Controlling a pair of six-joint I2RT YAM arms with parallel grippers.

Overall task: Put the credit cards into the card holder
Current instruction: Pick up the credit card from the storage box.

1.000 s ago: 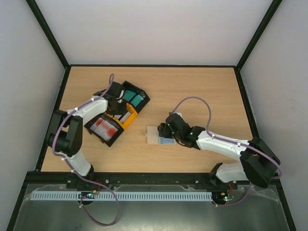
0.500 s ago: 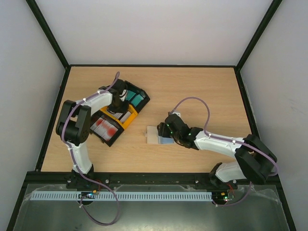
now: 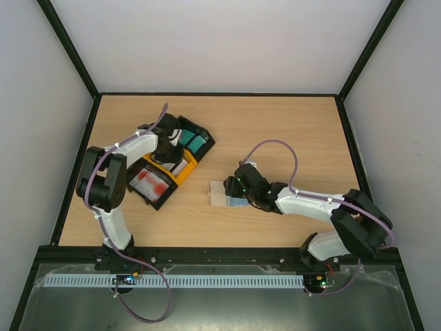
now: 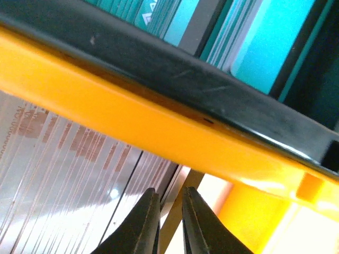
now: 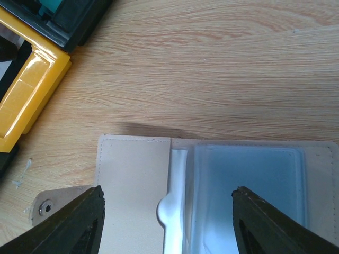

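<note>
The wooden counter [image 3: 289,138] takes up the middle of the overhead view. In its left half sits the black and yellow tray [image 3: 180,171]. Its bins hold the credit cards [image 3: 193,143], teal ones at the upper right end and white ones with red marks at the lower left. Just right of centre lies the card holder [image 3: 220,194]. It is opened flat, and in the right wrist view the beige flap is on the left and the clear pocket on the right.

The step in hand looks like taking one card out of the tray. The left fingers [image 4: 144,227] are low in a bin beneath the yellow wall [image 4: 159,132]. They are drawn almost together with only a slit between them, and I cannot tell whether a card edge sits in that slit. The right fingers [image 5: 87,225] are spread wide, straddling the holder and gripping nothing.

To do this well, the left should pinch a single card by its edge and lift it straight up, clear of the yellow wall. It should also check that no second card clings to the first. The right would do best to press the holder flat so the pocket mouth is open for the card.
</note>
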